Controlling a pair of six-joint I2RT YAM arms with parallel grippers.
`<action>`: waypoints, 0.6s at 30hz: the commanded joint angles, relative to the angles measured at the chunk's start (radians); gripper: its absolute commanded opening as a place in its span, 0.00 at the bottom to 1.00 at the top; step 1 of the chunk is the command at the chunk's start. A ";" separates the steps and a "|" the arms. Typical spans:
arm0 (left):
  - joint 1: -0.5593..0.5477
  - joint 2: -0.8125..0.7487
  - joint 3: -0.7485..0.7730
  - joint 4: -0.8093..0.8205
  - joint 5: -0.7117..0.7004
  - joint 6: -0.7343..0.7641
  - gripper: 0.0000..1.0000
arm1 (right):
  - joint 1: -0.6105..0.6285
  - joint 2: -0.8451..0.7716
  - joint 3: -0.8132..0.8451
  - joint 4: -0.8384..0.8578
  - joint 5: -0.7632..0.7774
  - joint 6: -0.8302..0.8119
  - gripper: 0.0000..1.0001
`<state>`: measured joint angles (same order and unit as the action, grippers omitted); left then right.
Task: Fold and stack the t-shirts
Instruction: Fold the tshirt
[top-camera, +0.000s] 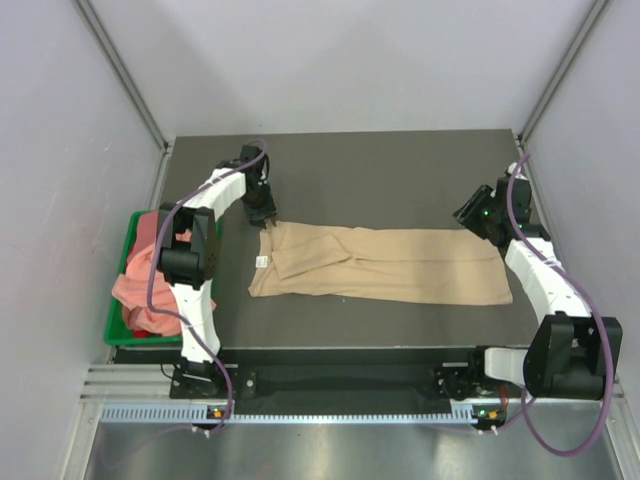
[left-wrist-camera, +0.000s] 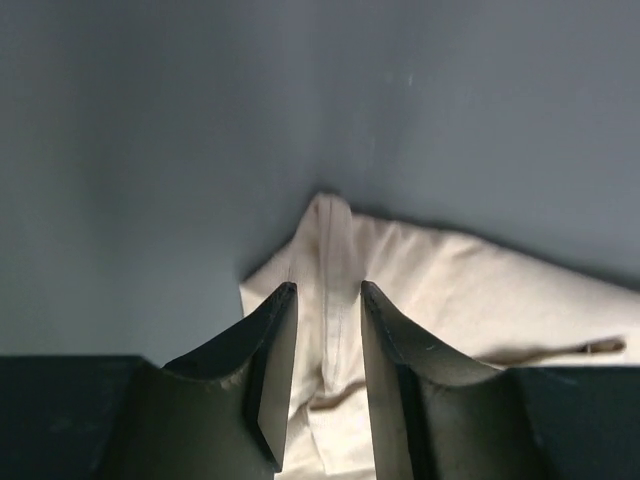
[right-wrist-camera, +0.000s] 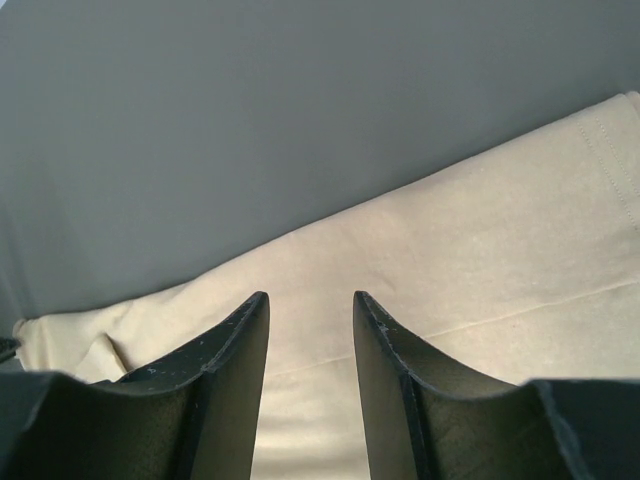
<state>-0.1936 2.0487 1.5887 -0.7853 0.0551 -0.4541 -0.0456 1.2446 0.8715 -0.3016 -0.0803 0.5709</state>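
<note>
Cloth is the whole matter here: the tan t-shirt (top-camera: 380, 265) lies flat across the middle of the table (top-camera: 380, 165) in the overhead view. It forms a long narrow band running from centre left to centre right, with its small white label (top-camera: 261, 262) at the left end. More t-shirts, salmon-pink ones (top-camera: 140, 285), are heaped in the green bin (top-camera: 118, 322) at the left edge of the frame.

The left gripper (top-camera: 262, 212) sits over the upper left corner of the tan band. In its wrist view the jaws stand apart, with a stitched seam showing in the gap and nothing pinched. The right gripper (top-camera: 472, 213) hangs just beyond the upper right end of the band. Its jaws are also parted over bare cloth, grasping nothing.

The shirt looks light, limp and thin. It will likely sag and drape from any pinch rather than hold a shape, and a single hold would let the rest trail and drag. It is not fragile, but the layers could slide over one another and undo the fold. The best holds seem to be the two far corners, one for each gripper, pinching all layers at the hem or seam where the fabric is doubled and firmer. The band could then be lifted evenly and laid over itself
</note>
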 joint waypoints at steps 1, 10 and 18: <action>0.011 0.057 0.068 -0.002 -0.026 0.005 0.37 | 0.016 -0.005 0.023 0.021 0.007 -0.017 0.40; 0.013 0.125 0.097 -0.045 -0.162 -0.024 0.17 | 0.018 0.009 0.049 0.019 0.024 -0.028 0.40; 0.013 0.202 0.200 -0.038 -0.167 -0.028 0.00 | 0.027 0.012 0.054 0.036 0.031 -0.014 0.40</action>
<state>-0.1936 2.1883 1.7416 -0.8703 -0.0269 -0.4808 -0.0319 1.2530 0.8719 -0.3004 -0.0669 0.5583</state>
